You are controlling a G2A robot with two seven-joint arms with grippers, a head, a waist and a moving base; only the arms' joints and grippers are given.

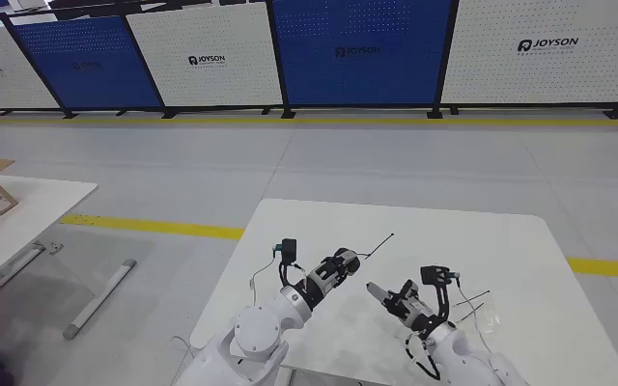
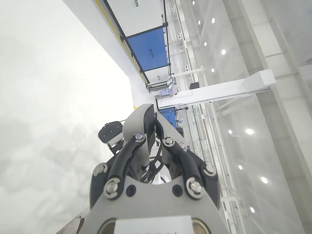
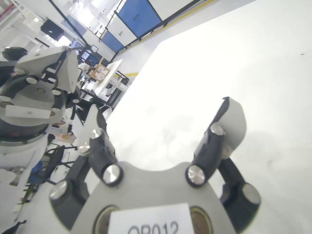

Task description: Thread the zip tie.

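A thin black zip tie (image 1: pixel 379 244) sticks out from my left gripper (image 1: pixel 355 257) above the middle of the white table (image 1: pixel 463 241), slanting away towards the far side. The left fingers (image 2: pixel 149 122) are pressed together, so this gripper is shut on the tie's near end; the tie itself is hidden in the left wrist view. My right gripper (image 1: pixel 373 289) hovers just right of and nearer than the left one, open, with nothing between its fingertips (image 3: pixel 230 109). The right wrist view has the left gripper (image 3: pixel 52 74) close beside it.
A few loose black zip ties (image 1: pixel 473 301) and a clear plastic bag (image 1: pixel 489 317) lie on the table by the right arm. The table's far half is bare. A second white table (image 1: pixel 34 212) stands off to the left across the floor.
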